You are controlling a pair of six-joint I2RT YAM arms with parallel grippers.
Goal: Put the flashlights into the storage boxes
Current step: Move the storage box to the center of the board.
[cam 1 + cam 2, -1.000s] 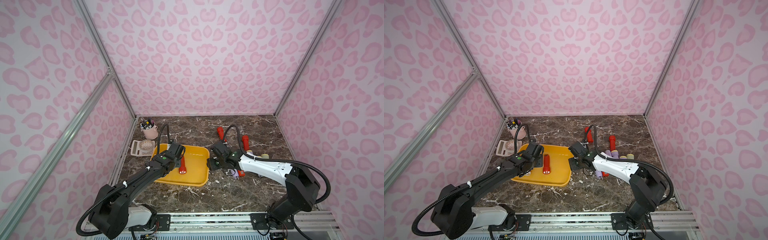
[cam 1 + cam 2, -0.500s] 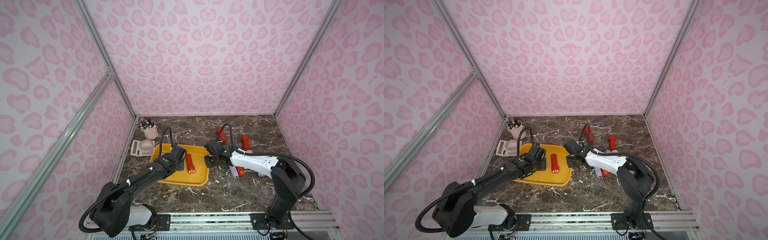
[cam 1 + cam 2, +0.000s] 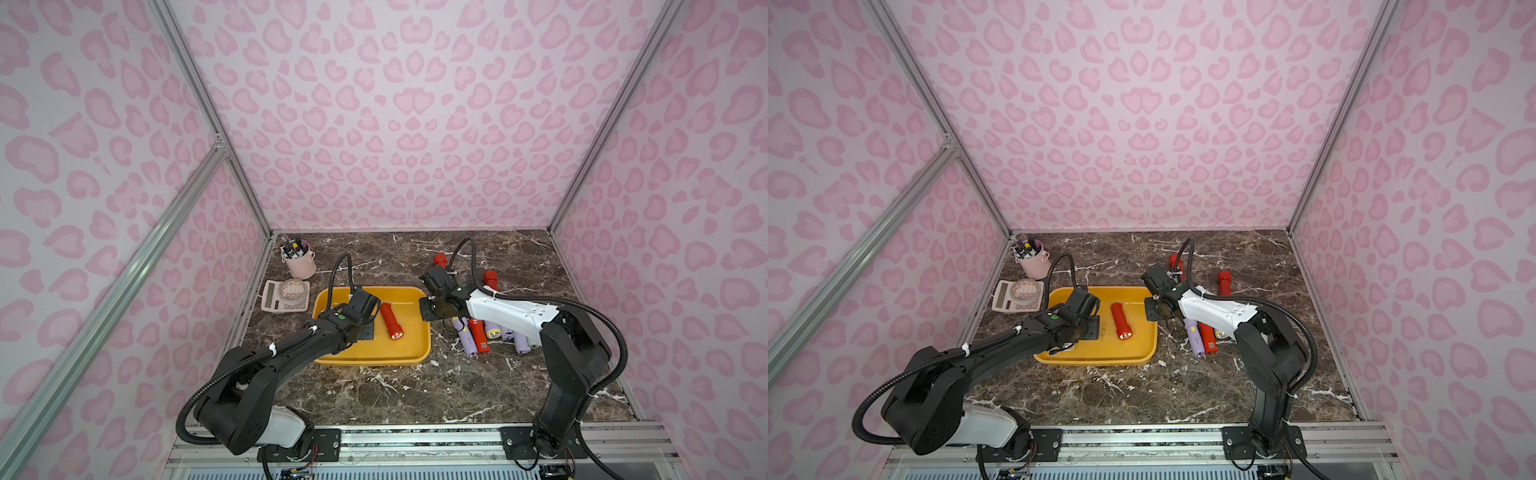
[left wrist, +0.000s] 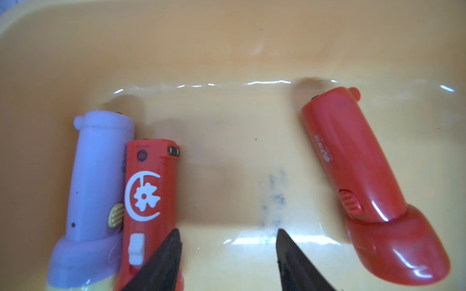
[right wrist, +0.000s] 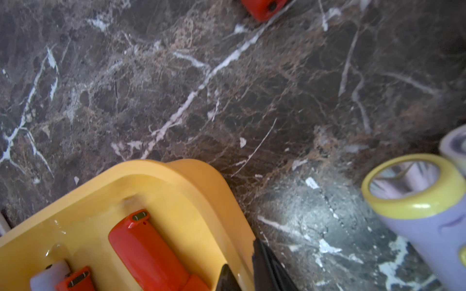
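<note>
The yellow storage box (image 3: 374, 360) (image 3: 1096, 360) lies left of centre on the marble. One red flashlight (image 3: 390, 320) (image 3: 1120, 320) (image 4: 358, 176) (image 5: 148, 249) rests loose inside it. A lilac flashlight (image 4: 95, 191) and a second red flashlight (image 4: 148, 191) lie side by side under my left arm. My left gripper (image 3: 366, 330) (image 4: 228, 241) hangs open over the box floor (image 4: 227, 50), holding nothing. My right gripper (image 3: 426, 309) (image 5: 240, 254) is shut on the box's right rim (image 5: 196, 171), one finger inside and one outside. Several lilac and red flashlights (image 3: 478, 338) (image 5: 423, 211) lie heaped to the right.
Two red flashlights (image 3: 439, 261) (image 3: 490, 279) lie apart near the back right. A pink pen cup (image 3: 299, 262) and a beige calculator (image 3: 286, 296) stand at the back left, close to the box. Pink walls enclose three sides.
My right gripper has closed on the box's right rim. The loose red flashlight has shifted to the right inside the box. My left gripper has stayed open.
</note>
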